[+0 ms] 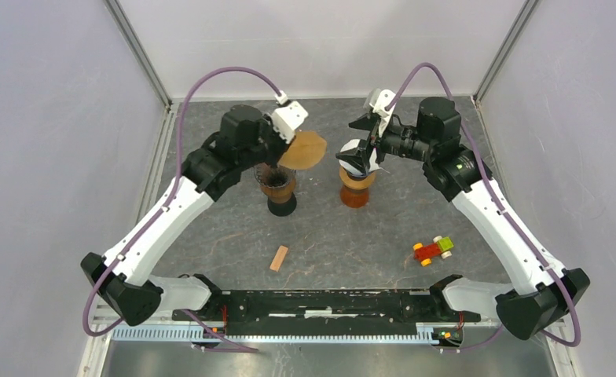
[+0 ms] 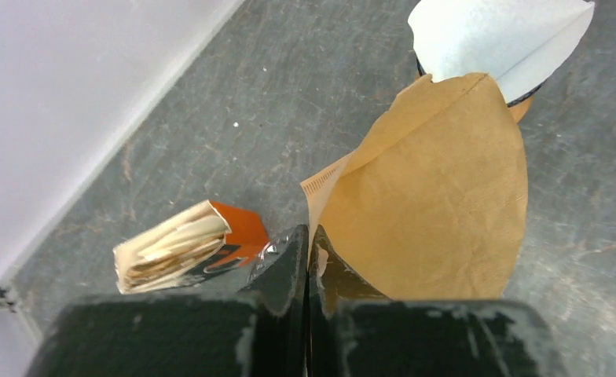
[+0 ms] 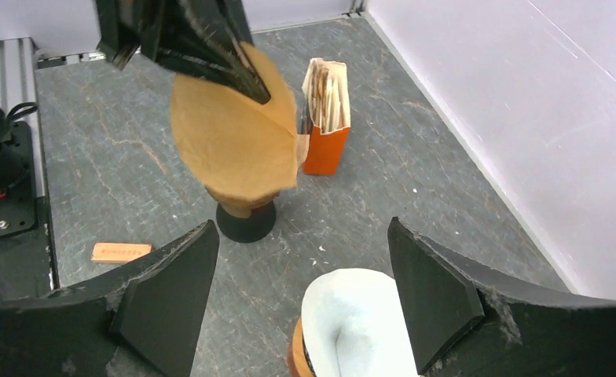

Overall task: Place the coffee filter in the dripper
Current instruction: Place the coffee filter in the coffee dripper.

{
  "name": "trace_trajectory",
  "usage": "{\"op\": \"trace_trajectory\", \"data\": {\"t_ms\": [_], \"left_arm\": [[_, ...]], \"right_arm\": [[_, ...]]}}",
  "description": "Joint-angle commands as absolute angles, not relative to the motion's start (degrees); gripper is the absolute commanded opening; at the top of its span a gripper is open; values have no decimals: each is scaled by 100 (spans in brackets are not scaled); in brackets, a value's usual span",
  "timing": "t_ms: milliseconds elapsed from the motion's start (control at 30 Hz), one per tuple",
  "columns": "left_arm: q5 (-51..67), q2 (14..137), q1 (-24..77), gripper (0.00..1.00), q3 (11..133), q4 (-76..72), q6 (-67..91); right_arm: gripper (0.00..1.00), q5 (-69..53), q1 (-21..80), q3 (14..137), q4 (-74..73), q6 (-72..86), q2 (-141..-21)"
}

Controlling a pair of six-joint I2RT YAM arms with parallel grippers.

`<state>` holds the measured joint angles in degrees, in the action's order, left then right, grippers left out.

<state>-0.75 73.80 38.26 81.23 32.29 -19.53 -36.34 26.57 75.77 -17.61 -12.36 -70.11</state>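
A brown coffee filter [image 1: 302, 149] hangs pinched at its edge in my shut left gripper [image 1: 287, 126], just above the left dripper [image 1: 278, 188], a wooden cone on a black base. In the left wrist view the fingers [image 2: 309, 239] close on the brown coffee filter [image 2: 438, 204]. A white coffee filter [image 3: 352, 322] sits in the right dripper [image 1: 357, 191]. My right gripper [image 3: 301, 228] stands open above it, its fingers apart from the paper. The right wrist view also shows the brown filter [image 3: 230, 145] over the left dripper [image 3: 246, 220].
An orange box of spare filters [image 3: 326, 118] stands behind the left dripper, near the back wall. A small wooden block [image 1: 279, 258] and a toy car [image 1: 433, 249] lie on the near part of the table. White walls close in the sides and back.
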Motion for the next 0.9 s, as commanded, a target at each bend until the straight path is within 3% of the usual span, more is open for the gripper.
{"op": "trace_trajectory", "data": {"t_ms": [0, 333, 867], "left_arm": [[1244, 7148, 3118, 2, 8176, 3734, -1015], [1913, 7126, 2068, 2, 7892, 4311, -342], [1676, 7218, 2023, 2, 7433, 4188, -478]], "right_arm": [[85, -4141, 2646, 7728, -1867, -1530, -6911], [81, -4127, 3353, 8214, -2588, -2723, -7246], [80, -2951, 4829, 9098, -3366, -4101, -8377]]}}
